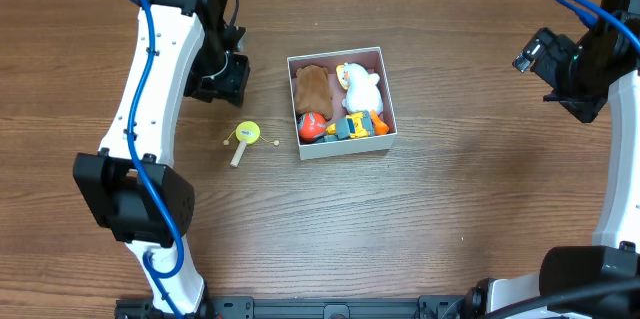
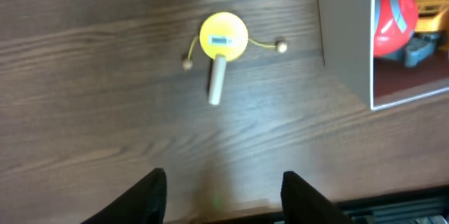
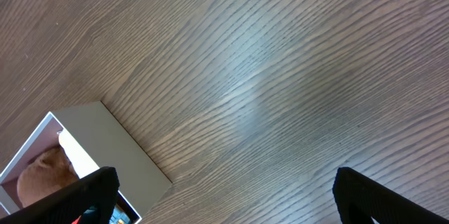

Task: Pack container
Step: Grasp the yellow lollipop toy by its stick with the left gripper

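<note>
1. The container [image 1: 345, 146] sits on the table [image 1: 450, 219] just above the middle of the overhead frame.
2. Inside it are a brown plush [image 1: 313, 87] at upper left, a white plush [image 1: 362, 89] at upper right, a red ball [image 1: 312, 127] at lower left and a yellow-orange toy [image 1: 358, 125] at lower right.
3. A yellow rattle [image 1: 244, 137] lies on the table left of the container, apart from it.
4. The left gripper [image 2: 224, 196] has its fingers half open and holds nothing. In its wrist view the rattle is above it, upper centre.
5. The right gripper [image 3: 228, 196] is spread wide and empty. It is at the overhead's right edge, well apart from the container.
</note>
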`<state>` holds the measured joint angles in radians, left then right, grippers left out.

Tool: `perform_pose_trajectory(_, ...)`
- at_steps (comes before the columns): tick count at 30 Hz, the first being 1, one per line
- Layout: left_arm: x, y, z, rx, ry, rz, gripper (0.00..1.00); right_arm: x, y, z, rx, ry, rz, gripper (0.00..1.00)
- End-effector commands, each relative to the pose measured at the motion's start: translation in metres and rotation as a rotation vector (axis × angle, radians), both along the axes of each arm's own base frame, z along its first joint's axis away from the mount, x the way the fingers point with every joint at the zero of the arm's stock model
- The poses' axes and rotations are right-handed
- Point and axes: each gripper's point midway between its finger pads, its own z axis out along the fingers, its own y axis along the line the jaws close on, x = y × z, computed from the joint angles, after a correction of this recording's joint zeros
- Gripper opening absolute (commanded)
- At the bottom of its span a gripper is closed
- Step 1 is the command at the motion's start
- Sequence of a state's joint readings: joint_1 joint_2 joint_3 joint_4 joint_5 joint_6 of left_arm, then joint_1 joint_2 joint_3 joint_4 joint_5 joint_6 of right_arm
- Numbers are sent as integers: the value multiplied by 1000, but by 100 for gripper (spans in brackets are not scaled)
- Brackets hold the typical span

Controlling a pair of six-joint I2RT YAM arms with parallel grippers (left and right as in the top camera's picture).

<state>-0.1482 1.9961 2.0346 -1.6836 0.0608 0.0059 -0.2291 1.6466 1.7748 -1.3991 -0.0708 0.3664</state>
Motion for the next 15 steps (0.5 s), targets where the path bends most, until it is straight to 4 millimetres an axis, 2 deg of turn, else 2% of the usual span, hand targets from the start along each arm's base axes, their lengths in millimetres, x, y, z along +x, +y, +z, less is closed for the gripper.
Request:
perform_pose_trajectory(1,-30,-3,41,-61,-91,21,58,1,-2,2,-9,-7,-6,100)
perform_pose_trajectory(3,-45,6,44,-26,-109,39,62,0,-2,1,-9,-4,-6,100)
perform_pose_trajectory(5,-53,9,37,-22,-136,38,65,1,-2,2,-9,-5,-5,100)
perform_pose_trajectory(9,-38,7,-19,-36,-225,4,73,1,-2,2,-9,-6,-5,100)
perform_pose_trajectory(10,-36,7,-42,-35,-222,-6,75,1,-2,2,-9,-6,-6,100)
perform_pose_trajectory(12,-31,6,-74,-34,-217,-25,82,1,-2,2,-9,-5,-6,100)
perform_pose_trajectory(15,-23,4,-103,-39,-211,-83,83,1,-2,2,-9,-5,-6,100)
